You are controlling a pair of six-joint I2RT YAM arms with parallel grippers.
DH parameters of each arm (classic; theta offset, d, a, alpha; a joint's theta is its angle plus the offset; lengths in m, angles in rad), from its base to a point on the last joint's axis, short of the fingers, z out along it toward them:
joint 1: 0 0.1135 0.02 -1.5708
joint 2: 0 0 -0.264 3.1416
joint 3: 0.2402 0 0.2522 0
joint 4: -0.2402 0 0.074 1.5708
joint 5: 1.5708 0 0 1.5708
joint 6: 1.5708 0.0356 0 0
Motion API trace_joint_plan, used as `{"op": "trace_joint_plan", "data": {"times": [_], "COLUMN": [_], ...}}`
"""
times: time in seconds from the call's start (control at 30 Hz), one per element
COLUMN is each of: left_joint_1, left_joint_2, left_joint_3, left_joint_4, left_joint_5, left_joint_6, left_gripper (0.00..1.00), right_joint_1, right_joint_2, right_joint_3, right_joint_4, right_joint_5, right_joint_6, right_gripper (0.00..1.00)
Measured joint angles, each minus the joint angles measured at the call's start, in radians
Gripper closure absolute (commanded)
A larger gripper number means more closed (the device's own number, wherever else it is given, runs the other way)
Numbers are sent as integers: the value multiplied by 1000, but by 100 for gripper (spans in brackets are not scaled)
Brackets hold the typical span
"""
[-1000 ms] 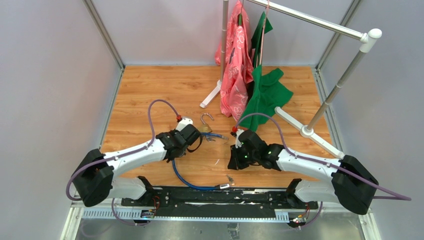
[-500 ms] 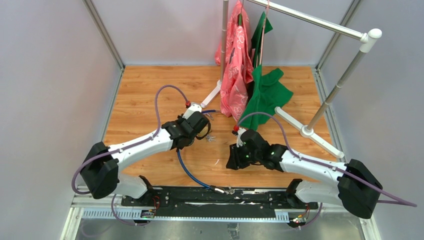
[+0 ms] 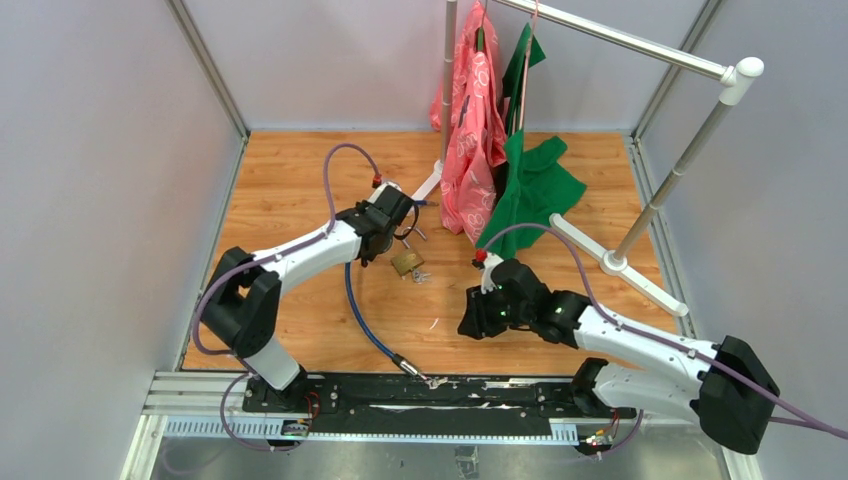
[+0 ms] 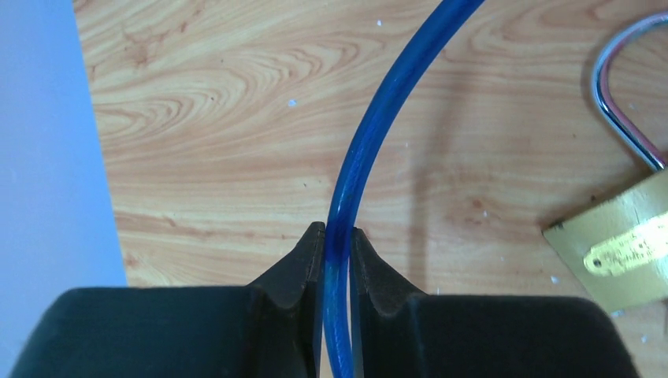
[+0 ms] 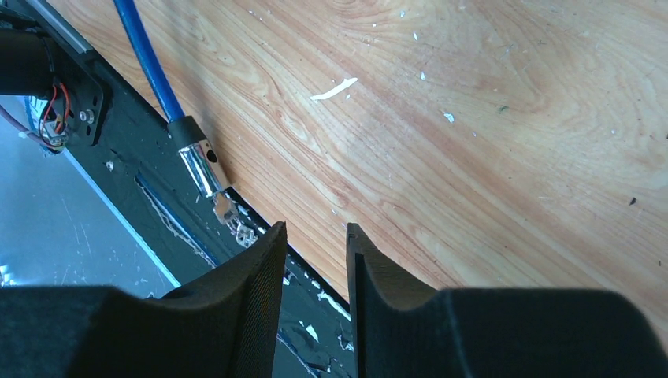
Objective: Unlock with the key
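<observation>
Hauling the blue cable (image 4: 378, 118) away, the left end effector (image 4: 337, 236) has swung from just beside the brass padlock (image 3: 405, 262) to the far side of it, its jaws clamped tight on the cable. The padlock is left lying free on the tabletop (image 3: 300, 170), with its steel shackle (image 4: 622, 110) no longer hooked round anything that I can make out. The cable's metal end (image 5: 201, 164) has trailed well to the near side of the padlock, up against the black base rail (image 3: 500, 390). The right end effector (image 5: 315, 232) has meanwhile parted its jaws; they stand apart over bare wood on the near right of the padlock, holding nothing. By my reading the unlocking itself is likely done and the cable is being cleared off. Counting: one padlock, one cable, one small bunch of keys (image 3: 421, 276) just beside the padlock, plus a couple of small metal bits (image 5: 228, 211) by the cable's end that I cannot identify; beyond the padlock, one garment rack (image 3: 620, 40) bearing two garments, one pink (image 3: 475, 130) and one green (image 3: 535, 185).
</observation>
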State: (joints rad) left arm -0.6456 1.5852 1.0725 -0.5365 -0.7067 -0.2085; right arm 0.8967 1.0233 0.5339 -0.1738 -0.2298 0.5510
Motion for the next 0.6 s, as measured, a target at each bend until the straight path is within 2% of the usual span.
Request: {"op": "trace_joint_plan", "data": {"times": [0.37, 0.6], "left_joint_1": [136, 175], "left_joint_2": [139, 226], "left_joint_3": [161, 262], "left_joint_4": [13, 46], "left_joint_5": [22, 23], "left_joint_6": [116, 194], "left_gripper": [100, 100], "right_joint_1": [-8, -10], "right_joint_2": [-91, -136], "right_joint_3": [-27, -40], "right_joint_4": [-38, -64], "right_joint_5": [23, 38], "right_joint_6": [-3, -3], "right_gripper": [63, 63]}}
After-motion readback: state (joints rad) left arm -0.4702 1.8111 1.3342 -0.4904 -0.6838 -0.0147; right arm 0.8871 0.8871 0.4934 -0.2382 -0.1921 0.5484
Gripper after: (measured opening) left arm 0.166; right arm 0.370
